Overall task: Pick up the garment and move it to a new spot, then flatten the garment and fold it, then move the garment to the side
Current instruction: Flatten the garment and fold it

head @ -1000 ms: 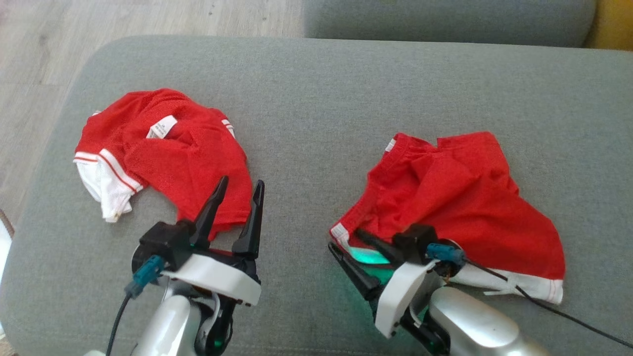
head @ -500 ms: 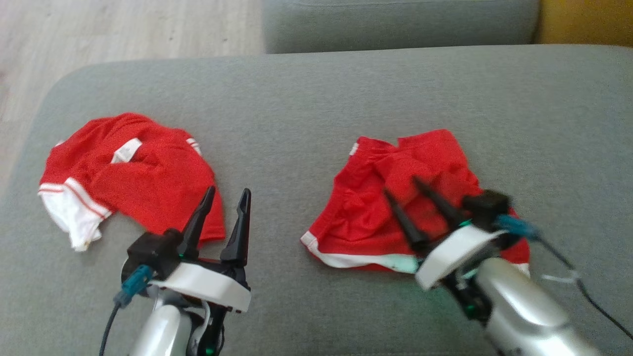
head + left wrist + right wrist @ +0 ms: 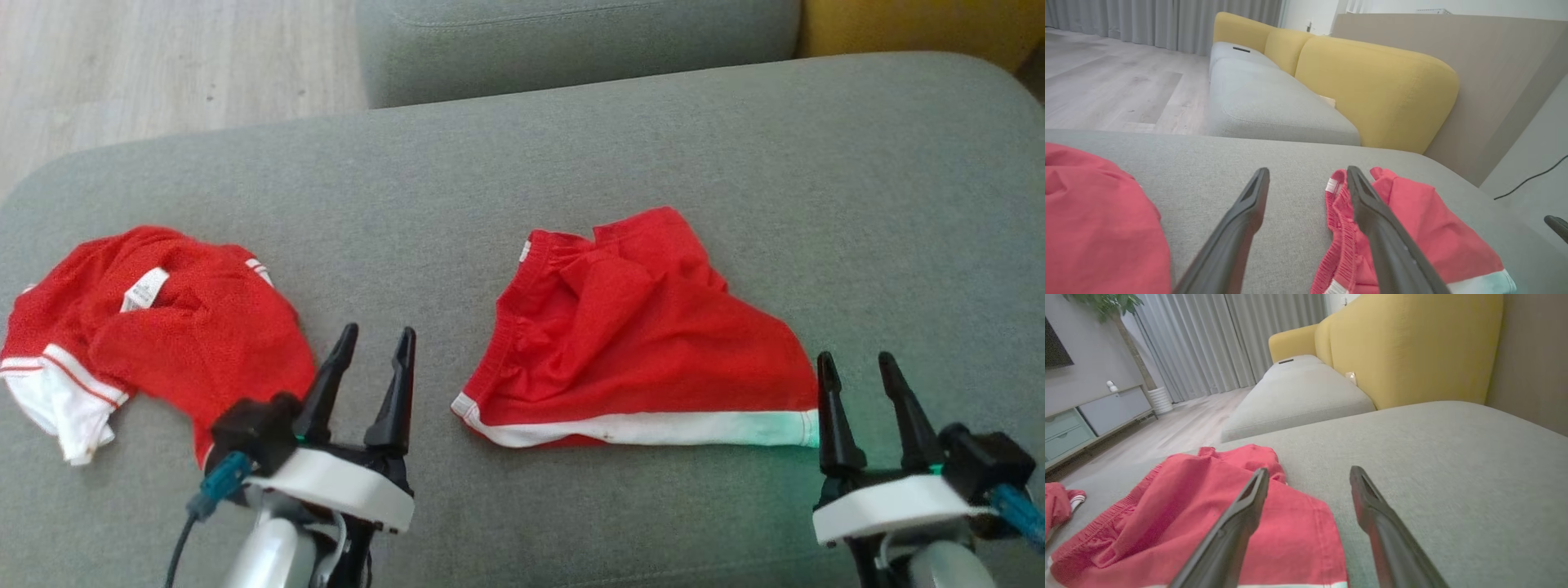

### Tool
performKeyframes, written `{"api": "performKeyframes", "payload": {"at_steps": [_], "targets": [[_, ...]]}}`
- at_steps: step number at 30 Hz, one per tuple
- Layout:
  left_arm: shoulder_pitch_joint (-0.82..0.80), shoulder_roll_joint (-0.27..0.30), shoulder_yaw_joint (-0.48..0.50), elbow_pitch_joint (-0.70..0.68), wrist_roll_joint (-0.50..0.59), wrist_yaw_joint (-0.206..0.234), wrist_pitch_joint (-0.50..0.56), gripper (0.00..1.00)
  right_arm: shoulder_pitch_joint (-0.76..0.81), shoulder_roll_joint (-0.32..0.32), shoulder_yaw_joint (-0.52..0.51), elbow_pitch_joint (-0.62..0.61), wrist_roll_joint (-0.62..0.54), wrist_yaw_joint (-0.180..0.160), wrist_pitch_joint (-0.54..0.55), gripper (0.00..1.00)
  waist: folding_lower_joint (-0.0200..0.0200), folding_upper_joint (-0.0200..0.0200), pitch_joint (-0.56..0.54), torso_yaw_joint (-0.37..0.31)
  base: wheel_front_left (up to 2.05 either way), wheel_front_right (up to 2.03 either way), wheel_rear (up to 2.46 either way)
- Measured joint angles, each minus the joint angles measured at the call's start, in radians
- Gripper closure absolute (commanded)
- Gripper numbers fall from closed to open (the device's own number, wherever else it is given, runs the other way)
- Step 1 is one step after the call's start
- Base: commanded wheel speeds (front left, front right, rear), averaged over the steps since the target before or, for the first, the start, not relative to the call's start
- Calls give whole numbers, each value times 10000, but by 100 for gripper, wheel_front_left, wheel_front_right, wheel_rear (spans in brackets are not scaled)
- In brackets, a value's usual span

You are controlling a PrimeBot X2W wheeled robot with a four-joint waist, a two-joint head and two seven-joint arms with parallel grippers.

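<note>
Head view: red shorts (image 3: 645,343) lying loose on the grey cushion (image 3: 522,163)
Shorts sit crumpled mid-cushion, white hem (image 3: 653,426) toward the robot. Right gripper (image 3: 856,359) is just beside the hem's right end, jaws spread wide, gripping nothing. Left gripper (image 3: 377,331), jaws likewise parted and empty, points between the shorts and a second red garment (image 3: 163,327)

- left pincer (image 3: 1307,173) has its two dark fingers spread wide, just bare grey cushion (image 3: 1208,163) between them
- red shorts (image 3: 1412,228) lie crumpled behind the right-hand finger, elastic waistband facing us, white hem at the bottom right
- another red garment (image 3: 1098,220) bunched up at the lower left
- further back there's a yellow sofa back (image 3: 1372,85), wood floor (image 3: 1106,81) and grey curtains (image 3: 1147,20)
</note>
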Motion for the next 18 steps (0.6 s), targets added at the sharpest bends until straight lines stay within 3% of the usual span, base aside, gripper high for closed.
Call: {"api": "performKeyframes", "payload": {"at_steps": [6, 12, 18], "targets": [[14, 0, -150, 506, 151, -153, 0, 0, 153, 336, -339, -247, -345, 0, 0, 0, 0, 0, 77, -139, 0, 0, 0], [-126, 100, -926, 1645, 857, -318, 0, 0, 144, 456, -407, -272, -447, 0, 0, 0, 1, 0, 279, -172, 0, 0, 0], [-644, 278, -1661, 2548, 907, -328, 0, 0, 130, 472, -399, -238, -447, 0, 0, 0, 1, 0, 497, -277, 0, 0, 0]]}}
